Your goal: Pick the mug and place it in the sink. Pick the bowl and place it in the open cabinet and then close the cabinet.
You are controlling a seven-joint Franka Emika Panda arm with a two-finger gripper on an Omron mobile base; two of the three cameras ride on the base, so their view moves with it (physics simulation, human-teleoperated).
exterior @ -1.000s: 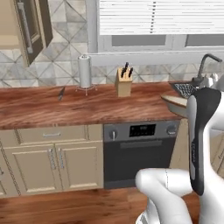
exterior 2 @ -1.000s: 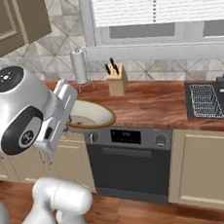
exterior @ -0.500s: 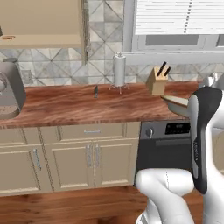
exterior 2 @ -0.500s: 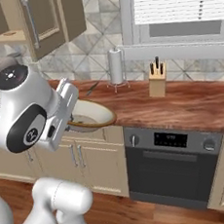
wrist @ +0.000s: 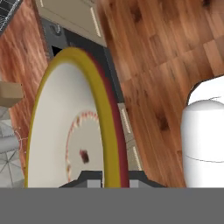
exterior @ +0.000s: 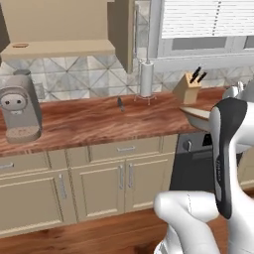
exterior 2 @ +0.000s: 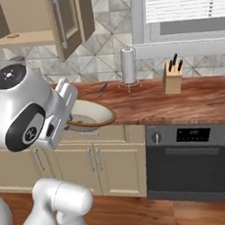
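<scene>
Scenery is shifted rightward across both base views against the frames half a second and one second back; the cameras have travelled with the base, so nothing on the counter is taken as moved. The sink rack seen earlier at the right edge is gone from frame. Newly brought in at the left base view's left side is a grey coffee machine (exterior: 20, 111), and the open cabinet (exterior: 64, 27) is now seen nearly whole, its shelf bare but for a small flat brown item. The bowl (exterior 2: 87, 114) is held as before, tilted to one side, at the end of the arm.

Hidden or doubtful: the gripper (exterior 2: 61, 121) is largely masked by the white wrist in the right base view, and in the hand view only dark finger bases are made out below the bowl's rim (wrist: 109, 131). The jaws are taken to be pinched shut on that rim, though the contact itself is cut off by the frame's lower band. In the left base view the bowl (exterior: 196, 115) is partly covered by the arm.

The bowl is carried above the counter's front edge, left of the oven (exterior 2: 198, 159), near the paper towel roll (exterior 2: 128, 66) and knife block (exterior 2: 172, 76), below and right of the cabinet door (exterior 2: 67, 18).
</scene>
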